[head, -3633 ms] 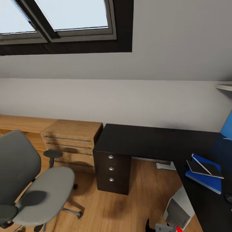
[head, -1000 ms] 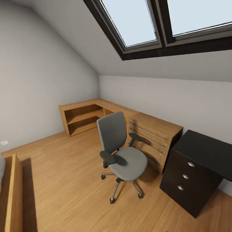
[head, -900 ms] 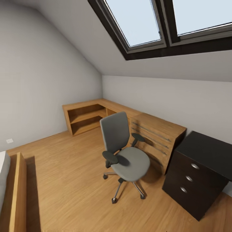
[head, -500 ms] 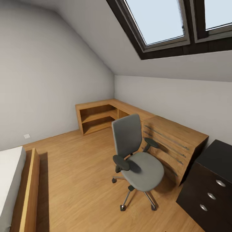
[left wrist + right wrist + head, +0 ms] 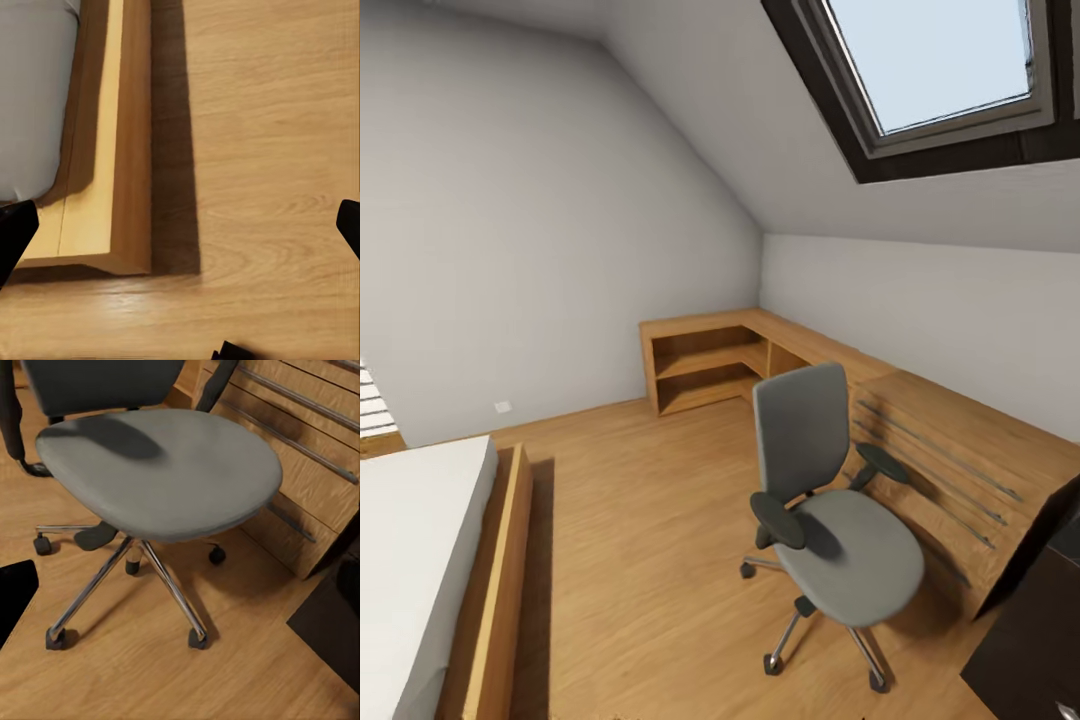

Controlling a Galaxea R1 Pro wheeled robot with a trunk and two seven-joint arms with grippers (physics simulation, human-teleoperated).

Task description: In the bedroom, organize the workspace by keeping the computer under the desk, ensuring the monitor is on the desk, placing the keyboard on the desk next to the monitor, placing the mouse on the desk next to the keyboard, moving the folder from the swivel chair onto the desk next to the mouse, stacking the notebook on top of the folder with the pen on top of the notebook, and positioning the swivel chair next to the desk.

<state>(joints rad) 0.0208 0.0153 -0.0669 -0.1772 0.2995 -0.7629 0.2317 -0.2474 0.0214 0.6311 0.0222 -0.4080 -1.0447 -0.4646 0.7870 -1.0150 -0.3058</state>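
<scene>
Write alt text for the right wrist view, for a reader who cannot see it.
A grey swivel chair with a bare seat stands on a wooden floor, its chrome legs and black casters spread beneath it. Behind it is a light wooden drawer unit with long metal handles, and a dark desk corner shows at one edge. Dark fingertips of the right gripper flank the frame, wide apart.

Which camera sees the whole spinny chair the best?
The head view shows the swivel chair best: backrest, both armrests, seat and wheeled base all fit in, standing on the wood floor beside the wooden drawer unit. The right wrist view sees its seat, legs and casters up close, with the backrest cut off.
</scene>
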